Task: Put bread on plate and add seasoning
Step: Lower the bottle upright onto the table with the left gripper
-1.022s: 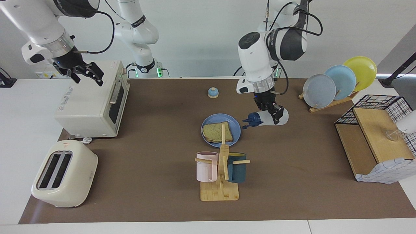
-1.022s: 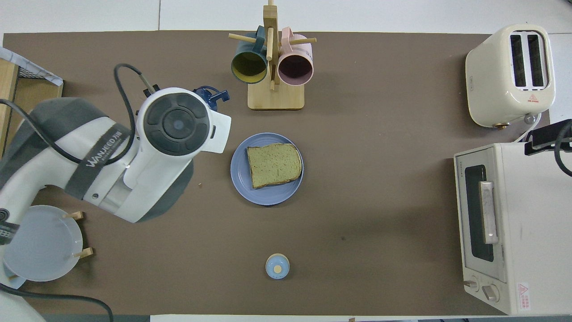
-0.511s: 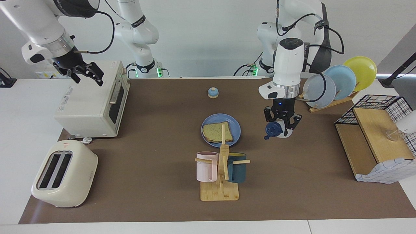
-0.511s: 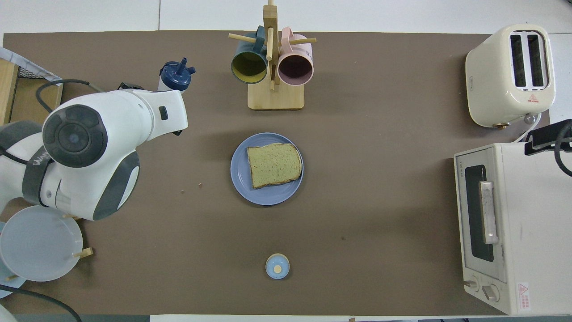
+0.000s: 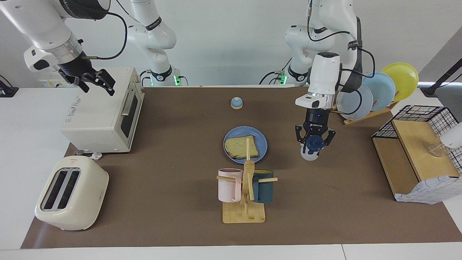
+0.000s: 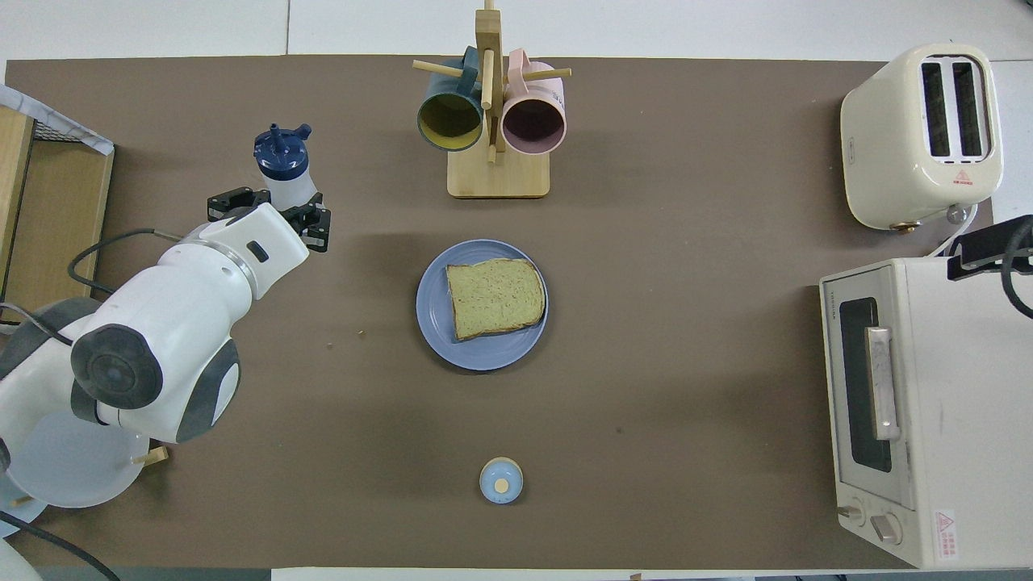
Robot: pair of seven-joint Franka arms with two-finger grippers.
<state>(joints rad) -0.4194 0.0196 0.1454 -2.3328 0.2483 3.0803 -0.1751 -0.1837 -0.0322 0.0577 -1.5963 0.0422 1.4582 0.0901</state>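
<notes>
The left end effector [image 5: 312, 144] has swung the bottle [image 5: 312, 147] off the plate [image 5: 262, 143] and turned it upright, still clamped shut on it, low over the worktop [image 5: 173, 162] toward the left arm's end — seasoning looks done. Bread [image 5: 241, 146] lies on the plate; the right end effector [image 5: 97, 82] waits open over the oven [image 5: 97, 115].

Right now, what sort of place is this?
Probably a lab bench staged as a kitchen counter: a toaster, a toaster oven and a mug rack on a brown mat, worked by two robot arms.
</notes>
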